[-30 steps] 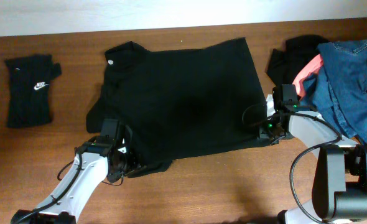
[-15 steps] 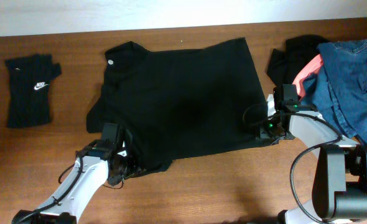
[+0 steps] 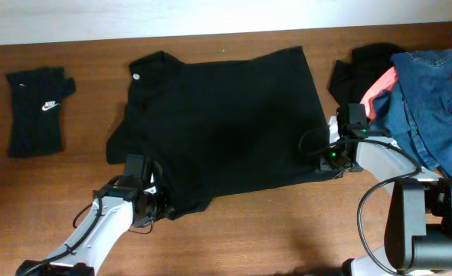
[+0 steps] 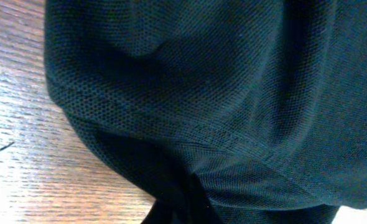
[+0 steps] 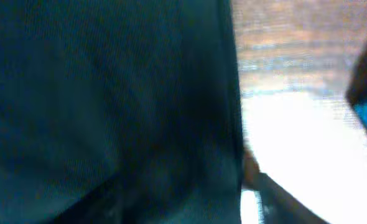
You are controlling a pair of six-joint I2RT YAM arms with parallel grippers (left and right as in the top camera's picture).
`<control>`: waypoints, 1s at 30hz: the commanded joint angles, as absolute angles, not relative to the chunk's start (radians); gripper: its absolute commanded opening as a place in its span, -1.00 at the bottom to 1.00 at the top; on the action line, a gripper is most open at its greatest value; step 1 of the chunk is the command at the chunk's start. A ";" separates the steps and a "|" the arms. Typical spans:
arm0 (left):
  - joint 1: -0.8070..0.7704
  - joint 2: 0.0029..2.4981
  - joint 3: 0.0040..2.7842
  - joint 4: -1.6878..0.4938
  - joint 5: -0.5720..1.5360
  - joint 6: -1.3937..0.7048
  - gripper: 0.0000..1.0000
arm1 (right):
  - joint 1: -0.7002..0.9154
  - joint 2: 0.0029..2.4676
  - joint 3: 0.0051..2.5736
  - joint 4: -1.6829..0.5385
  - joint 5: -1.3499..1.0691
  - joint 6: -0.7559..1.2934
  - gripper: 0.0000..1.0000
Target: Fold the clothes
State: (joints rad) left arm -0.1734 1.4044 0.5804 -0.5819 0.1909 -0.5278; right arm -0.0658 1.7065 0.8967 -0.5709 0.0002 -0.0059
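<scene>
Left fingers [image 3: 154, 205] tight on black shirt [image 3: 226, 115]

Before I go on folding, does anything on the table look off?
The black shirt lies skewed, its lower-left hem bunched beside the left end effector. At far right, denim, a coral piece and black cloth sit heaped, unfolded.

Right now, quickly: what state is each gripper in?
Left gripper: jaws shut, pinching a lower corner of the black shirt.
Right gripper: at the shirt's right edge; jaws open; whether they are closing cannot be told.
</scene>
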 commanded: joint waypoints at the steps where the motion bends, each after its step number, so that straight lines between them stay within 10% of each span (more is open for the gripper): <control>1: -0.174 1.425 0.563 -0.599 0.195 -0.527 -0.99 | -0.068 1.752 0.876 -0.582 -0.007 0.004 -0.36; 5: -0.174 1.425 0.589 -0.628 0.195 -0.526 -0.99 | -0.068 1.752 0.879 -0.584 -0.008 0.004 -0.92; 30: -0.173 1.425 0.846 -0.815 0.146 -0.420 -0.99 | -0.067 1.751 0.957 -0.670 -0.060 0.004 -0.92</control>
